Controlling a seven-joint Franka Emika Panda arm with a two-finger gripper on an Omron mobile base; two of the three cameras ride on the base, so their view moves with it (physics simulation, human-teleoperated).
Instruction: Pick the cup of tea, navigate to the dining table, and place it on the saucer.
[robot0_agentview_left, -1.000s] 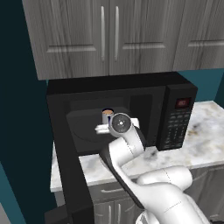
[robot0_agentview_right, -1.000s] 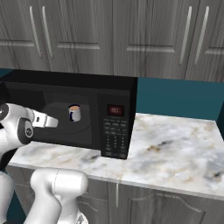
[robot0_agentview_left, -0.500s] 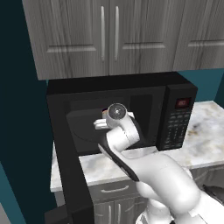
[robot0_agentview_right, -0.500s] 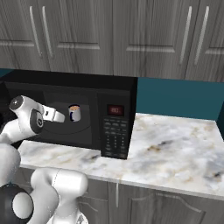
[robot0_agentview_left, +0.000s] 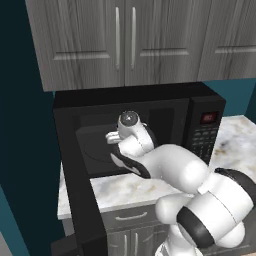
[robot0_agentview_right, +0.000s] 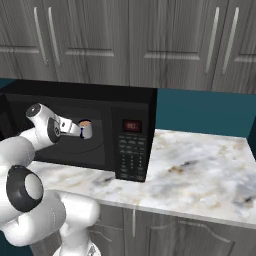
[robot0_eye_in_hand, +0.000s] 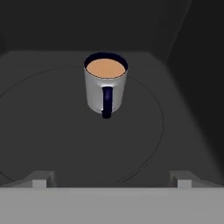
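Since a second ago my arm has reached further into the microwave (robot0_agentview_right: 90, 130); from the left base camera its wrist sat right of the cavity's middle then, and now it sits higher and more to the left. From the right base camera the wrist has climbed from the frame's left edge up toward the cup of tea (robot0_eye_in_hand: 105, 83), which has not shifted.

From the left base camera I cannot see the cup at all: the white wrist and forearm cover the spot where it stands. The right base camera gives me most of it (robot0_agentview_right: 85, 129), grey wall and brown liquid, just past the end effector (robot0_agentview_right: 75, 129), whose fingers I cannot make out there. In the hand camera the end effector (robot0_eye_in_hand: 111, 180) shows only as two pale finger tips (robot0_eye_in_hand: 40, 179) at the bottom, standing far apart, so I read it as spread wide with nothing between them. The microwave door (robot0_agentview_left: 80, 200) is swung open toward me and cut off by the lower frame edge.

The cup stands upright on the round turntable (robot0_eye_in_hand: 144, 144) inside the cavity, toward its back, long axis vertical, mouth up. Its dark handle (robot0_eye_in_hand: 106, 101) faces straight back at the hand camera. It is well clear of both finger tips.

The microwave rests on a marbled tabletop (robot0_agentview_right: 200, 170) under grey wall cabinets (robot0_agentview_right: 150, 40).
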